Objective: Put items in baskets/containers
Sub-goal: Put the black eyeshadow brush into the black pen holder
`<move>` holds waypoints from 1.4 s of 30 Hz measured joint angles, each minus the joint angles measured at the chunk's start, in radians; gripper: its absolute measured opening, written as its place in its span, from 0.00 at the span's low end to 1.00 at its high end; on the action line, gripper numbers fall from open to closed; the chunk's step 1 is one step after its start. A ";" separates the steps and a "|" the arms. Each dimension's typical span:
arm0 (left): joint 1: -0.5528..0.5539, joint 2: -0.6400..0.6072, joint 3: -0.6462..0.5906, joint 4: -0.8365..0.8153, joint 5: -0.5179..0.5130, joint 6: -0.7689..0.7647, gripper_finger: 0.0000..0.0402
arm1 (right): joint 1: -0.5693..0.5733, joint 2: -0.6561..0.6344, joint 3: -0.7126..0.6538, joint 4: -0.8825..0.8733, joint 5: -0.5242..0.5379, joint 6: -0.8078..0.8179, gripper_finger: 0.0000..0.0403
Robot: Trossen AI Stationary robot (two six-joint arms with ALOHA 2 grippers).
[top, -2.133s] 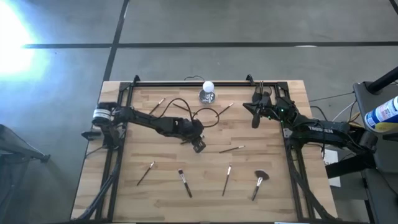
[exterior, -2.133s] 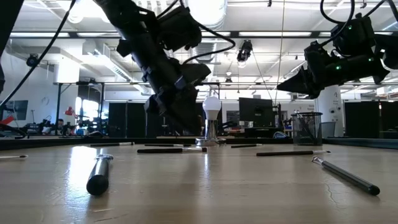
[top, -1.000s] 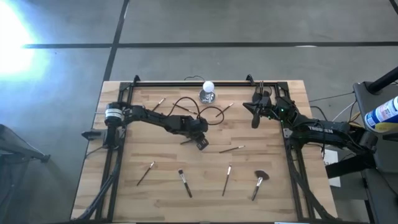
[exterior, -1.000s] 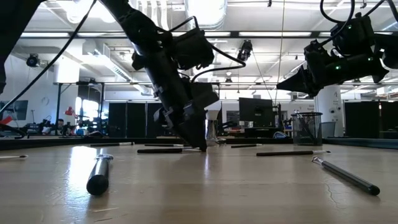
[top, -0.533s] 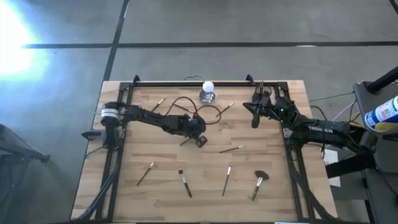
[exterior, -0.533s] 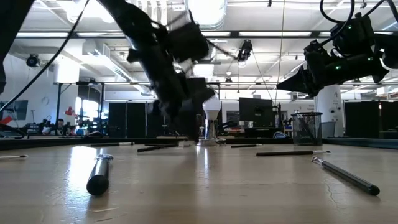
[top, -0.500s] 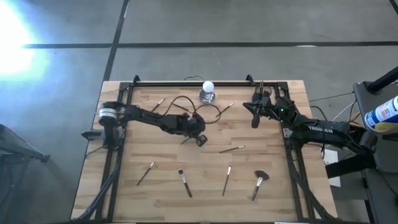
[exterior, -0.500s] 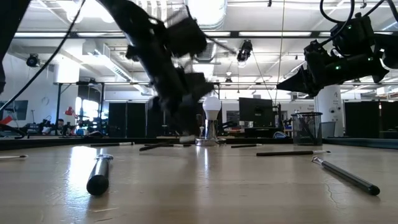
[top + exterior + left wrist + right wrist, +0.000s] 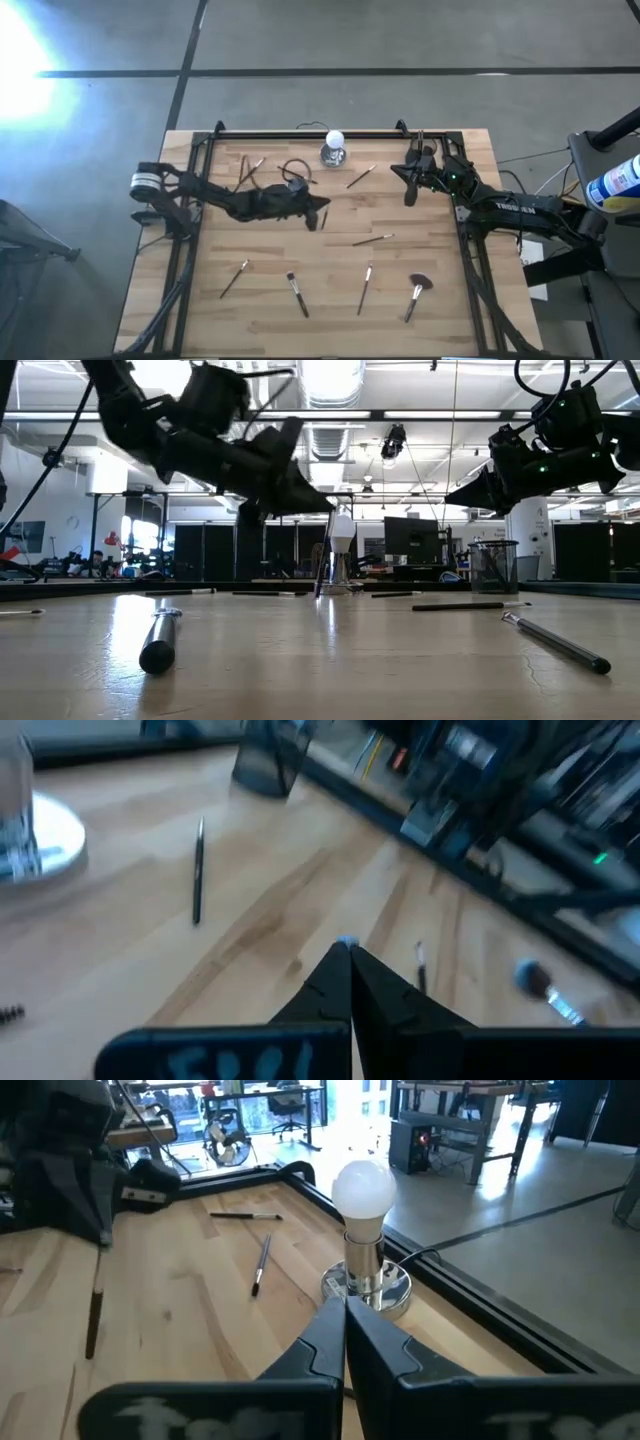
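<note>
Left gripper [image 9: 316,210], centre of the high view, is clamped on one brush [image 9: 320,565], which hangs upright clear of the table [image 9: 230,330].

Eight loose brushes [image 9: 297,294] lie scattered in the high view's lower and upper middle, among them the fan brush [image 9: 417,294].

Black cup [image 9: 493,567], right of the low view, shows no brushes: task judged barely begun.

Silver stand with white ball [image 9: 334,148] sits top centre.

Right gripper [image 9: 409,195], closed and empty, hangs above the cup and may obstruct delivery.

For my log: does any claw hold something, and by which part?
Left claw pinches a makeup brush by its upper end; it hangs down. Right claw holds nothing.
</note>
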 joint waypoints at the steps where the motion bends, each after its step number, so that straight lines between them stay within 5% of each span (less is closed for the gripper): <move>1: 0.001 -0.001 -0.017 0.050 0.000 0.005 0.00 | 0.000 0.000 0.000 0.000 0.000 0.000 0.02; 17: 0.044 0.003 -0.073 0.377 0.085 0.228 0.00 | 0.057 0.004 0.028 -0.006 0.000 0.101 0.03; 27: 0.058 0.003 -0.073 0.465 0.166 0.276 0.00 | 0.213 0.076 0.089 -0.007 0.000 0.156 0.23; 42: 0.058 0.001 -0.139 0.568 0.165 0.295 0.00 | 0.388 0.464 0.359 0.097 -0.001 0.157 0.47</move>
